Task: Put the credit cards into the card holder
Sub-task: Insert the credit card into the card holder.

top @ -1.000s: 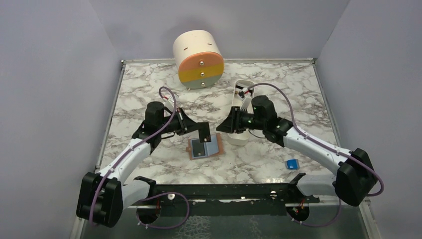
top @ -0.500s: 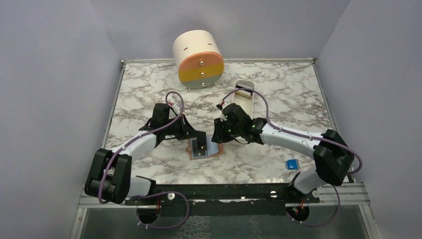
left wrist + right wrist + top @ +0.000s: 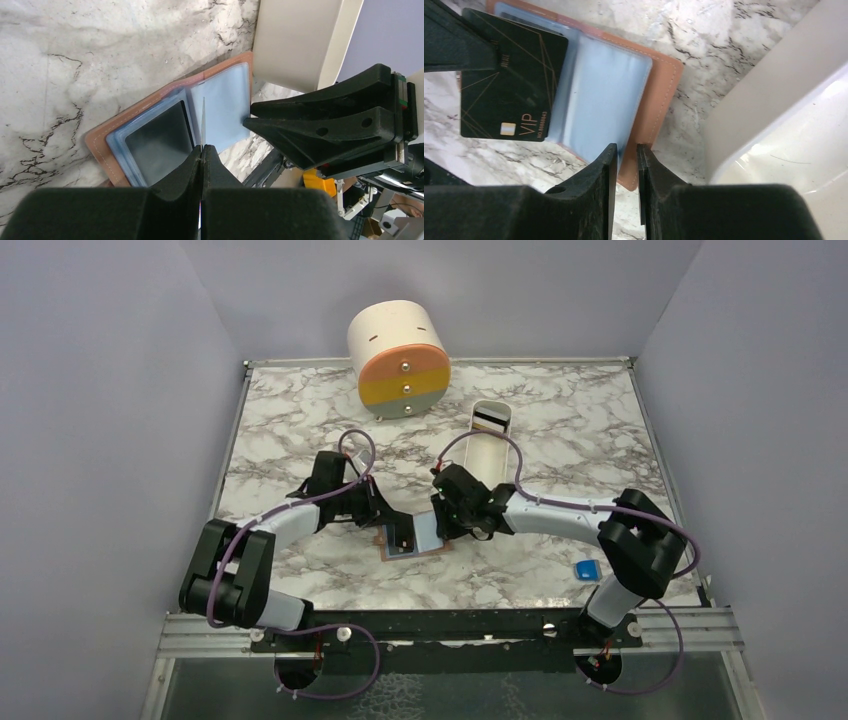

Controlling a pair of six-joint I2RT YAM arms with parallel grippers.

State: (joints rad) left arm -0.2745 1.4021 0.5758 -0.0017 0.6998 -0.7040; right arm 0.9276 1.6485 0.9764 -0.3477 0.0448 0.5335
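Gently: left gripper (image 3: pixel 202 148), clamped on the card (image 3: pixel 509 80), should slide it flat into the card holder (image 3: pixel 663 95); right gripper (image 3: pixel 623 150), nearly closed, perhaps pins its right sleeve (image 3: pixel 599 95).

The holder (image 3: pixel 410 538) lies open on the table (image 3: pixel 300 410), front of centre, with a card (image 3: pixel 509 85) up on edge over its fold. The tray (image 3: pixel 487 445) lies just behind it to the right, the drum (image 3: pixel 398 358) at the back, the block (image 3: pixel 586 569) front right.

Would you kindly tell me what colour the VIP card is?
The card is black with thin gold lines; right wrist view shows it best.
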